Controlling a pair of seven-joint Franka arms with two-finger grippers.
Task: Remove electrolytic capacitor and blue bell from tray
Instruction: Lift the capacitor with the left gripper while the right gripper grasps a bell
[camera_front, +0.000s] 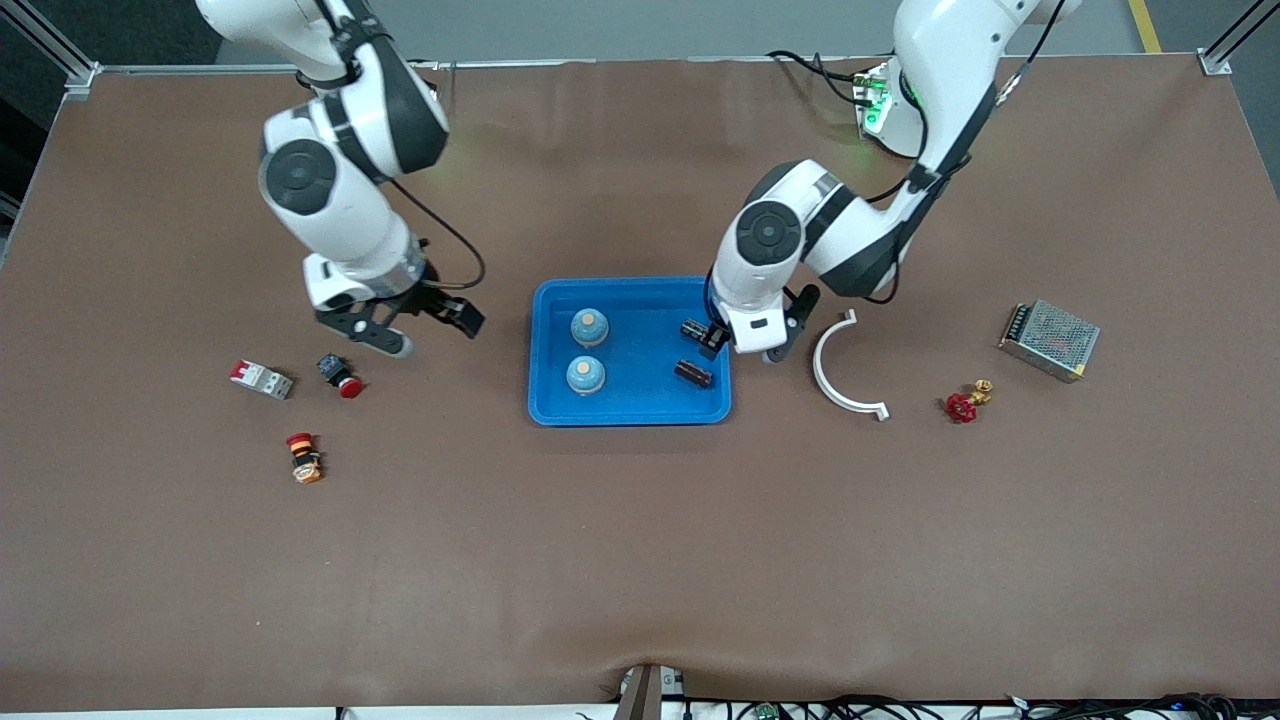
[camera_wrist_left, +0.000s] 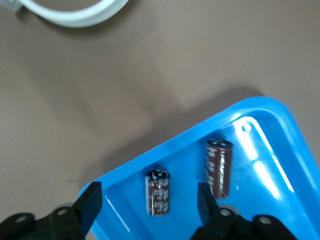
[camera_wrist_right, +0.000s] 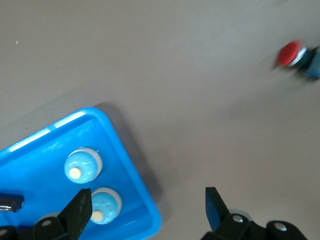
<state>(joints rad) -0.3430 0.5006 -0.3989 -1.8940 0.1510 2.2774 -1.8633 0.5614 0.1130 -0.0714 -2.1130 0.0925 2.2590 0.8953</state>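
Left gripper (camera_wrist_left: 147, 202) jaws stand apart, straddling one capacitor (camera_wrist_left: 157, 192) in the blue tray (camera_wrist_left: 280, 107); fingers (camera_wrist_left: 87, 202) show a gap on both sides of it, no contact seen, nothing held. In the front view this gripper (camera_front: 712, 338) sits just right of frame centre, over the tray's edge at the left arm's end. A second capacitor (camera_wrist_left: 218, 167) lies just beside the first, also in the tray; in the front view it (camera_front: 693, 373) is the lower one, the straddled one (camera_front: 692, 329) just above it.

Right gripper (camera_wrist_right: 145, 207) jaws are wide apart, empty, over bare table (camera_front: 640, 560) just beside the tray's corner; front view puts it (camera_front: 425, 330) left of centre.

Tray (camera_front: 640, 412) at frame centre holds two blue bells (camera_front: 589, 326), (camera_front: 585, 374) toward the right arm's end and both capacitors toward the left arm's end.

Around, left part of frame: red push button (camera_front: 343, 378) below the right gripper, small white-and-red breaker (camera_front: 261, 379) beside it, orange-red button (camera_front: 303, 458) lower. Right part of frame: white curved bracket (camera_front: 838, 375) just beside the left gripper, red valve (camera_front: 965, 402), metal mesh box (camera_front: 1050, 339).
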